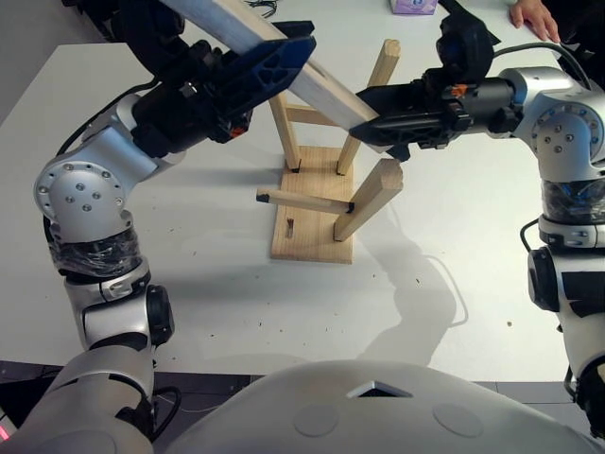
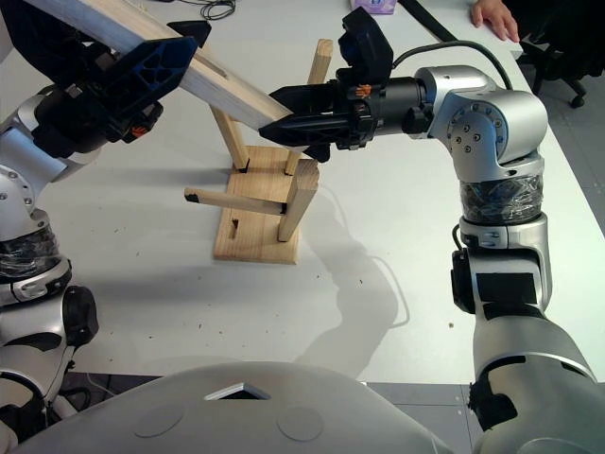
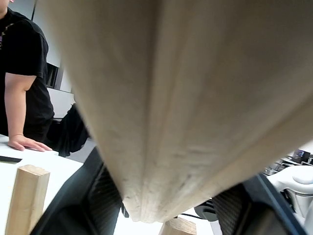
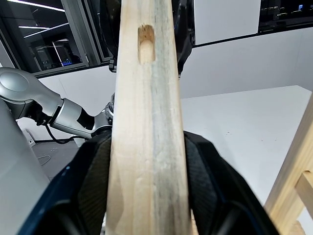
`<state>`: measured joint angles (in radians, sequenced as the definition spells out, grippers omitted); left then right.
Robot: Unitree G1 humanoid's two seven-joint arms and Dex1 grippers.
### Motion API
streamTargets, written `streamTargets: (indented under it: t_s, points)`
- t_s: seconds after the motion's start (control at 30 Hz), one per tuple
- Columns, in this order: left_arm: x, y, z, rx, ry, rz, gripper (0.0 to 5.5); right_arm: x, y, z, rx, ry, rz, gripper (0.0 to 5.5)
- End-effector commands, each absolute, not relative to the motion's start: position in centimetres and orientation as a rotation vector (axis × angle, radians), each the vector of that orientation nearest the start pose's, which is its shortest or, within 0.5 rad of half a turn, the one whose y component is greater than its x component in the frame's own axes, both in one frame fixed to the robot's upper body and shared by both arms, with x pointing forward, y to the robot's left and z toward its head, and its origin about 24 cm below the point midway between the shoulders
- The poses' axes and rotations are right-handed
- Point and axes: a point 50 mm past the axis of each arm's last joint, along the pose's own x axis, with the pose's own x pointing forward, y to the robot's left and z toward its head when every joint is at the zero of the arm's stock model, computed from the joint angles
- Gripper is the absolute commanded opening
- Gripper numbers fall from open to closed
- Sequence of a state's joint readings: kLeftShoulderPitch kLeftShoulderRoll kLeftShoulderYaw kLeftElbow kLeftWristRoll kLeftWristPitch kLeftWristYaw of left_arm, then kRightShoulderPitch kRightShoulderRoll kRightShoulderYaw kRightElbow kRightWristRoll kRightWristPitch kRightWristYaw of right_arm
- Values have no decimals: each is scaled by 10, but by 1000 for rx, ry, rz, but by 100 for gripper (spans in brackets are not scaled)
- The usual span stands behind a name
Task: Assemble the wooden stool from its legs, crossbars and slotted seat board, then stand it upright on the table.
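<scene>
One leg point(image 1: 326, 90) hangs slanted in the air above the half-built stool, gripped in two places: the left gripper point(image 1: 274, 61) and the right gripper point(image 1: 373, 118) are each closed tight on it. Below, the seat board point(image 1: 317, 248) lies flat on the table point(image 1: 189, 265) with three legs standing in it. To do this step well, I judge the leg must be turned upright and its slot lined up with the free crossbar point(image 1: 302, 200). It can then be pressed into the open seat slot point(image 1: 290, 227). The near standing leg point(image 1: 371, 197) crowds that path. A small box point(image 1: 413, 6) sits far back.
</scene>
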<state>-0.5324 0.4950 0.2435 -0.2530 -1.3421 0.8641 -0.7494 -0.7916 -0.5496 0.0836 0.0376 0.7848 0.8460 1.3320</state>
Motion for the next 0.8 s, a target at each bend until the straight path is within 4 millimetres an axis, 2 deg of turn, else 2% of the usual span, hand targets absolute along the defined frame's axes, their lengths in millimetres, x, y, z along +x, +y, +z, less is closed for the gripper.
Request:
streamTargets:
  t_s: [0.03,0.37,0.67,0.7,0.8]
  points:
    - [256,162,244,-569,-261,-1389,226,294,-123,227,145,117,1724,204]
    - [258,170,244,-487,-267,-1358,213,300,-131,230,162,91,1673,204]
    - [271,181,250,-389,-301,-1287,208,312,-130,224,43,-1,1544,204]
    - [272,181,250,-382,-302,-1285,208,313,-130,221,30,-6,1533,241]
    - [272,179,247,-367,-280,-1305,207,312,-131,216,20,-15,1524,284]
